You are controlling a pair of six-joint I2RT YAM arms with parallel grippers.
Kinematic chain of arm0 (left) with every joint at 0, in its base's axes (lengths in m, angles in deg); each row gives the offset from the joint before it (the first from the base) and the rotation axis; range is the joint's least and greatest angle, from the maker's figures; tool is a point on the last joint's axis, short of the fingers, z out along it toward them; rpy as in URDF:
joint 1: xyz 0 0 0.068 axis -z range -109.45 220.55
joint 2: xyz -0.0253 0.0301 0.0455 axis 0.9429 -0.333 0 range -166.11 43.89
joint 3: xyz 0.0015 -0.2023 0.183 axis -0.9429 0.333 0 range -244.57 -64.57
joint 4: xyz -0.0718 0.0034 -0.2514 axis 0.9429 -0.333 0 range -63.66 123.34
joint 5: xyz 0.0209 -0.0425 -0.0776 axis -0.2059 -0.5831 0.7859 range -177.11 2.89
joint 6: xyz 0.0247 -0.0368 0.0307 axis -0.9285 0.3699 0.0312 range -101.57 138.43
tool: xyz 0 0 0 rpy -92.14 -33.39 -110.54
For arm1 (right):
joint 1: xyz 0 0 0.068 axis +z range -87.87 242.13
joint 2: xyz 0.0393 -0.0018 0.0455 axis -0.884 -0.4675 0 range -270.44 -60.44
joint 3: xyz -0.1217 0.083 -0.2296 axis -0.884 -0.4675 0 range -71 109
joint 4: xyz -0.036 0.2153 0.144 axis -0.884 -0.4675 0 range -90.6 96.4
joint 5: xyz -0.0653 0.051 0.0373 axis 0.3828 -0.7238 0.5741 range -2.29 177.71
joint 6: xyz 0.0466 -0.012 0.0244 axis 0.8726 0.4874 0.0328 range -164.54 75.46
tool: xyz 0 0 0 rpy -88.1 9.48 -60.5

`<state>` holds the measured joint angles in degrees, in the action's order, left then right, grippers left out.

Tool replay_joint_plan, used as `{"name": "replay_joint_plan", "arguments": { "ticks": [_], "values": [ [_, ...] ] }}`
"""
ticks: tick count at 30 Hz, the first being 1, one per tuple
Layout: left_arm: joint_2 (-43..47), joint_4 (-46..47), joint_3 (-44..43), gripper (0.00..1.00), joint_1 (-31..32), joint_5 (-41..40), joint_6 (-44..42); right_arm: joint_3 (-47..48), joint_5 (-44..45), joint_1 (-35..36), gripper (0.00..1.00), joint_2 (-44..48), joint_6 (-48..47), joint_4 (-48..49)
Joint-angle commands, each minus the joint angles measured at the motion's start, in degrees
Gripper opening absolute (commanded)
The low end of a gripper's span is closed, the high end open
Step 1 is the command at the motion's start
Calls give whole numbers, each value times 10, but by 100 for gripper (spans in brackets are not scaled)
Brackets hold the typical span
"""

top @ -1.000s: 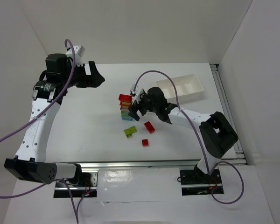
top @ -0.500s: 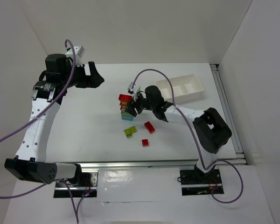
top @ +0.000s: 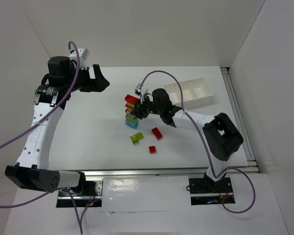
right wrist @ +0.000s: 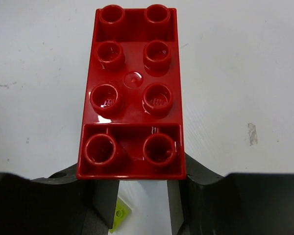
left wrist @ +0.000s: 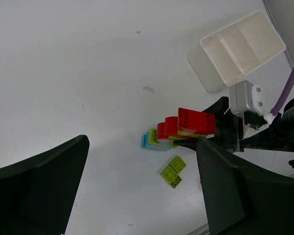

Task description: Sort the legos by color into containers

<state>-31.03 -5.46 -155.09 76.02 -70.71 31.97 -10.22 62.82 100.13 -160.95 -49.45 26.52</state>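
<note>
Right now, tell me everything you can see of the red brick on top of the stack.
The red brick is glossy, plastic-looking, with eight bare studs in two rows of four. It tops the stack of red, lime and cyan bricks, seated on a lime brick. The right fingers are shut on the stack below it. In the top view it lies left of the white tray, apart from it.

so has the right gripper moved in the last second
yes, in the top view the right gripper has slid left, away from the white tray, and closed on the stack below the top red brick
</note>
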Motion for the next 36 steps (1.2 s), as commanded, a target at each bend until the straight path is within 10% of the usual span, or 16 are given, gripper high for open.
{"name": "replay_joint_plan", "arguments": {
  "ticks": [1, 9, 18, 36],
  "values": [
    [-5, 33, 10, 100, -3, 8, -9, 56, 8, 1, 22, 53, 25, 7],
    [36, 101, 139, 100, -13, 141, 3, 113, -63, -72, 22, 86, 110, -98],
    [29, 166, 240, 100, -19, 386, -54, 160, -381, -181, 21, 36, 214, -131],
    [-64, 288, 273, 100, 49, 458, -16, 174, -483, -158, 21, 12, 231, -170]
  ]
}}
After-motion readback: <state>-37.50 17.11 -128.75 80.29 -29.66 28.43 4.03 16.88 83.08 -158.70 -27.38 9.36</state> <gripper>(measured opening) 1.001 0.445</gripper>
